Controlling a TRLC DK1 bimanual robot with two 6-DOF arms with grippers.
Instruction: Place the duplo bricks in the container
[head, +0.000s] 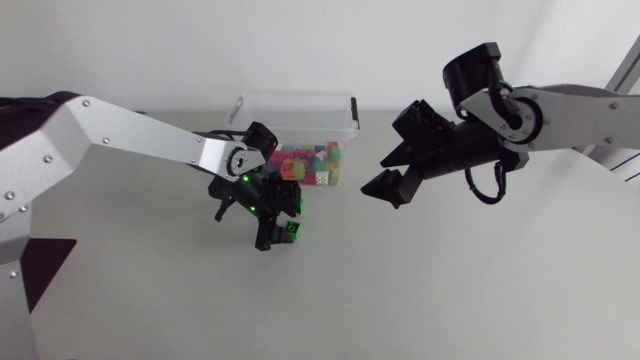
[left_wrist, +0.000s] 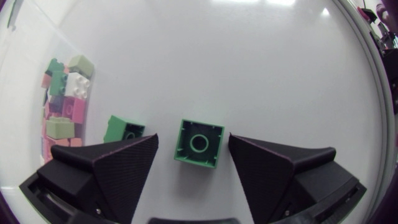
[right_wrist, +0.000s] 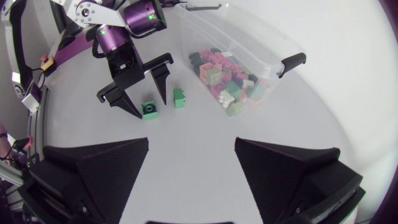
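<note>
brick (left_wrist: 199, 144) between left pincer (left_wrist: 193, 139) fingers (left_wrist: 121, 171), second brick (left_wrist: 123, 129) beside container (head: 296, 108)

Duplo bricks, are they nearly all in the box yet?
Nearly. Many bricks already lie in the container. The left jaws stand open either side of one green brick on the table, not gripping it. That one and a second green brick beside it remain.

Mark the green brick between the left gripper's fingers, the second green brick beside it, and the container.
First green brick (left_wrist: 199, 144), left wrist view, central ring.
Second green brick (left_wrist: 115, 127), left wrist view, side face.
Container (head: 295, 95), head view, far rim.
</note>
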